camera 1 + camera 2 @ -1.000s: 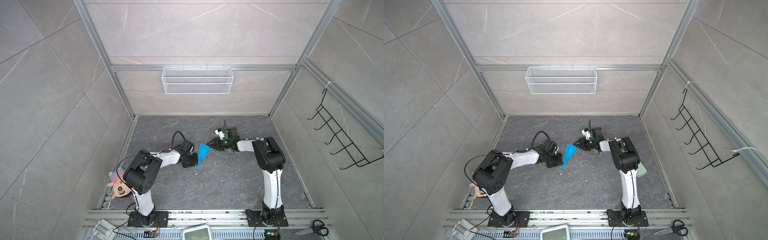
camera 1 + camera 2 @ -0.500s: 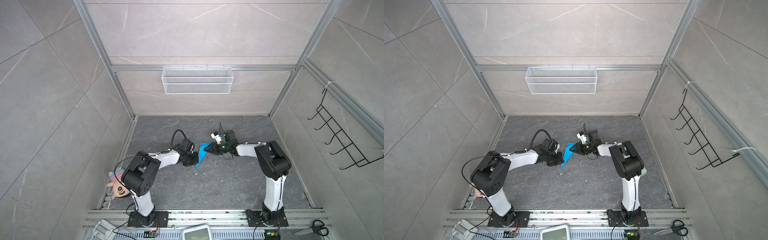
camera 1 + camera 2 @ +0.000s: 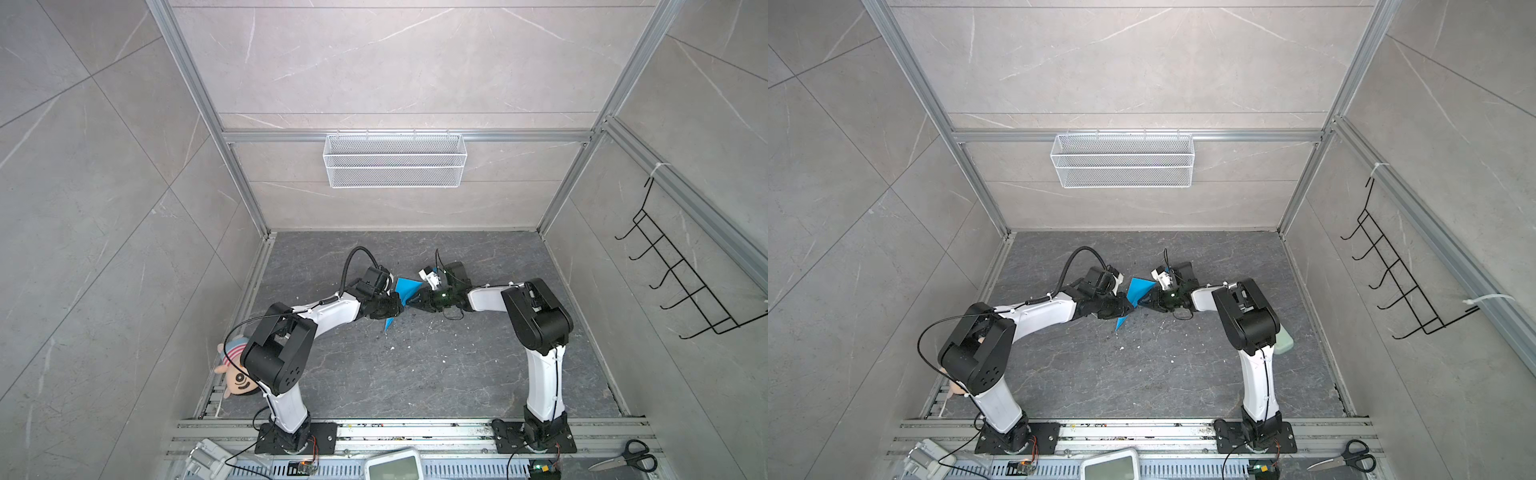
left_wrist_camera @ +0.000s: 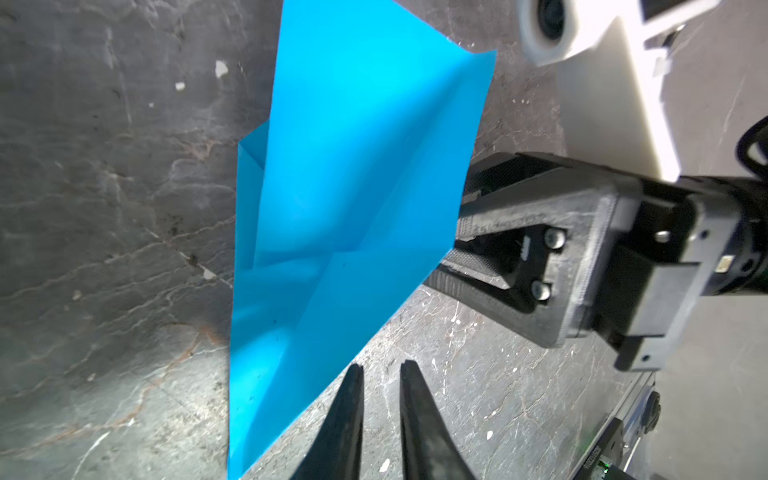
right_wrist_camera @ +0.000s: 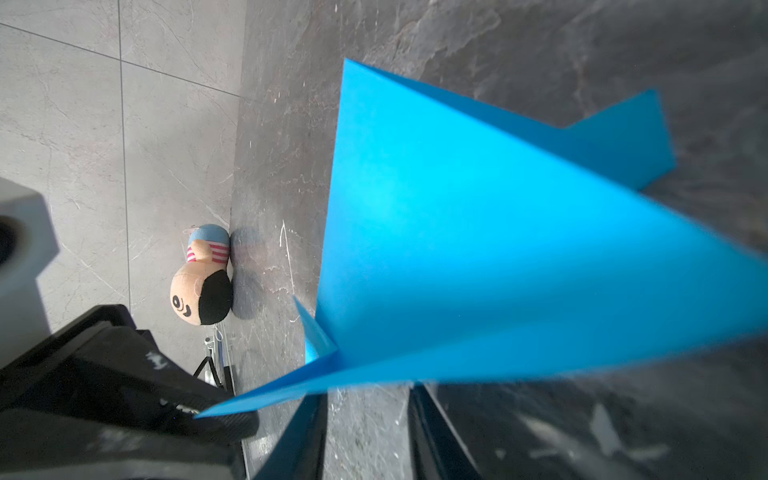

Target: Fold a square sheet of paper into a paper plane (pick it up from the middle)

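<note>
The sky-blue paper plane point(image 3: 404, 287) point(image 3: 1137, 290) stands tilted on edge mid-floor between my two grippers, nose down toward the front. My left gripper point(image 3: 400, 308) point(image 3: 1133, 310) is open. In the left wrist view its jaws point(image 4: 380, 366) show a bare gap over the floor, and the plane's point(image 4: 353, 187) edge lies just beside one finger. My right gripper point(image 3: 412, 301) point(image 3: 1143, 302) faces it from the other side. In the right wrist view its fingers point(image 5: 368, 388) stand apart, their tips hidden under the plane's point(image 5: 478, 249) lower edge.
A stuffed doll point(image 3: 235, 374) point(image 5: 203, 291) lies by the left wall behind my left arm. Scissors point(image 3: 627, 457) lie on the front rail at right. A wire basket point(image 3: 395, 162) hangs on the back wall, a hook rack point(image 3: 685, 291) on the right wall. White crumbs dot the floor.
My left gripper, shut on the paper before, has opened. My right gripper has moved a little left and to the front from the paper's corner, with its jaws the same width.
</note>
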